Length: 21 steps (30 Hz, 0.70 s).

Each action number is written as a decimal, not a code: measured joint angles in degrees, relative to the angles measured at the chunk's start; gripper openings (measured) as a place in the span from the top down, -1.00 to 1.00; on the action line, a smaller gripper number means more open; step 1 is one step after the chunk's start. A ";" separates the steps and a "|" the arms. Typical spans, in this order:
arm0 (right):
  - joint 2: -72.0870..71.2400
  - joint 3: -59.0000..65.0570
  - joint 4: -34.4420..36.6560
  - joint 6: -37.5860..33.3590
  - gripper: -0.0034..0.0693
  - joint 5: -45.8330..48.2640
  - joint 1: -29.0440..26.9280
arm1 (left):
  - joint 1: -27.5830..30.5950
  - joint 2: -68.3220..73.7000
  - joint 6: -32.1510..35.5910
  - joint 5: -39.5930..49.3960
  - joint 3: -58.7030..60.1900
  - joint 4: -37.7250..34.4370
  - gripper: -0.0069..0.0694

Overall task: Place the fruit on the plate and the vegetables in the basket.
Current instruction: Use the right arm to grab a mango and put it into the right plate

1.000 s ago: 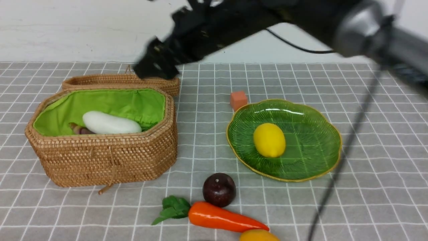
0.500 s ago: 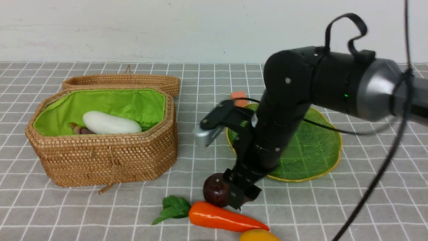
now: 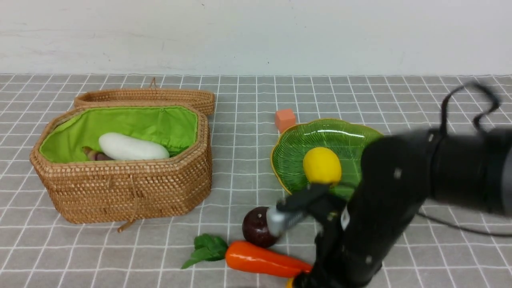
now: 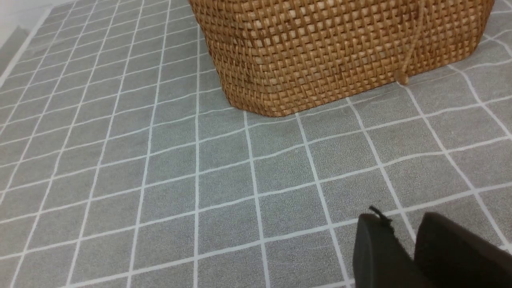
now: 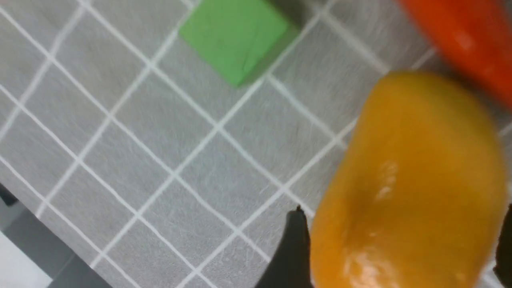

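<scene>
While the right claw (image 5: pixel 402 228) straddles the oblong orange-yellow toy mango (image 5: pixel 408 180), spread wide, nothing pinched, the fruit lies on the grey checked desk (image 5: pixel 160 140) just beside the orange toy carrot (image 5: pixel 460 36) — glossy, probably light and slippery, best gripped across its middle.

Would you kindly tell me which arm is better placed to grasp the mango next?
The right: its open jaws flank the mango; the left jaws hang by the basket, with no fruit in their view.
</scene>
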 joint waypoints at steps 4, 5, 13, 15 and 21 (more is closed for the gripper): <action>2.99 1.33 0.92 0.00 -0.78 -1.92 0.73 | 0.00 0.00 0.00 0.00 0.00 0.00 0.42; 3.51 1.33 1.18 0.00 -0.76 -1.86 0.79 | 0.00 0.00 0.00 0.00 0.00 0.00 0.42; 4.03 1.03 1.40 -1.27 -0.68 0.65 0.79 | 0.00 0.00 0.00 0.00 0.00 0.00 0.40; 3.85 1.03 1.40 -1.33 -0.68 1.87 0.73 | 0.00 0.00 0.00 0.00 0.00 0.00 0.39; 2.00 -2.90 5.84 -4.92 -0.68 8.90 -1.84 | 0.00 0.00 0.00 0.00 0.00 0.00 0.38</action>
